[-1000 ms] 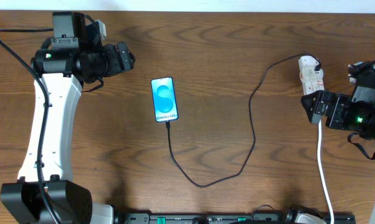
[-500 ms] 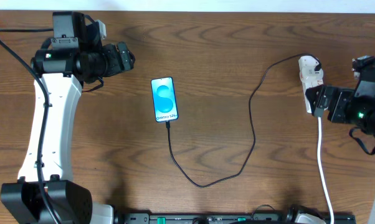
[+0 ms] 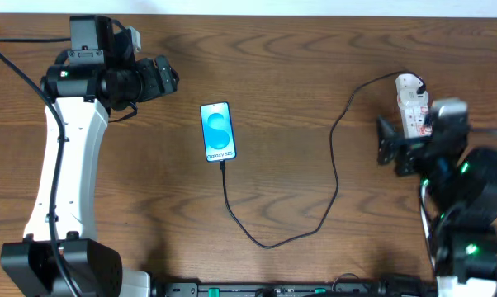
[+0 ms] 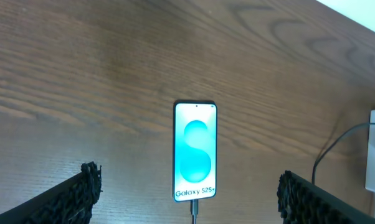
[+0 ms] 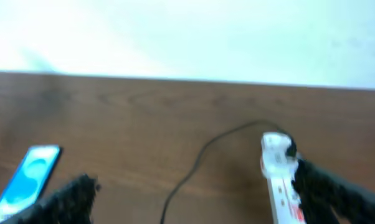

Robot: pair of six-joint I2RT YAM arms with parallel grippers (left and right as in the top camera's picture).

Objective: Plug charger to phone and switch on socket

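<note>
Overhead: cable (image 3: pixel 337 177) already seated in phone (image 3: pixel 216 132), just left of tabletop (image 3: pixel 314 49) centre, power strip (image 3: pixel 410 99) near right edge; left pincer (image 3: pixel 170 78) and right pincer (image 3: pixel 393 150) both spread wide, empty; an off-centre poke could shove the strip, missing its switch.

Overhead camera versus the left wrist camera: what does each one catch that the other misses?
Only overhead: the right hand beside the socket, and the whole loop of the charger. Only left wrist: its own spread fingertips close up, and clearly readable "Galaxy S25+" lettering on the phone. Both: the phone on the wooden table, the charger plugged into its lower end, and the socket.
</note>
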